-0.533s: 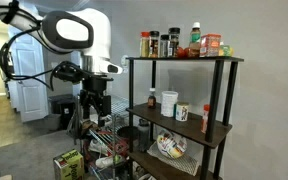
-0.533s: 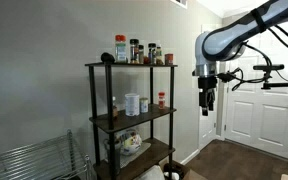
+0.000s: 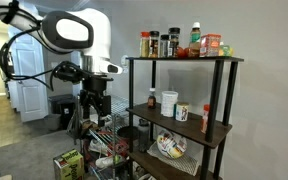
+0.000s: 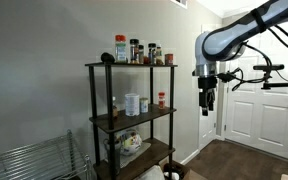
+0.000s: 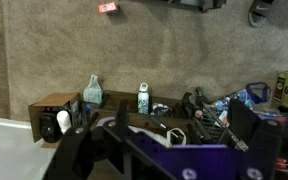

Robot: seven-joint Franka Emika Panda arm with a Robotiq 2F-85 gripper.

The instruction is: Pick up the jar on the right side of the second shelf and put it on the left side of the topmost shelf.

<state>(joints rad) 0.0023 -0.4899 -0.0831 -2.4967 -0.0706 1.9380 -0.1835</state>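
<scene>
Plainly, the open, empty pincer (image 4: 206, 100) hangs well apart from the small upright reddish-orange spice jar (image 4: 161, 99), standing about level with it at the right end of the dark brown second shelf (image 4: 119, 121).

One tall black metal-framed shelving unit (image 3: 132, 90) shows three dark brown boards. Its second board (image 3: 192, 125) carries four things: one small reddish-orange spice jar (image 3: 206, 118) and, toward its 9 o'clock, one white mug (image 3: 182, 112), one wide white jar (image 3: 169, 103) and one slender small bottle (image 3: 151, 100).
</scene>
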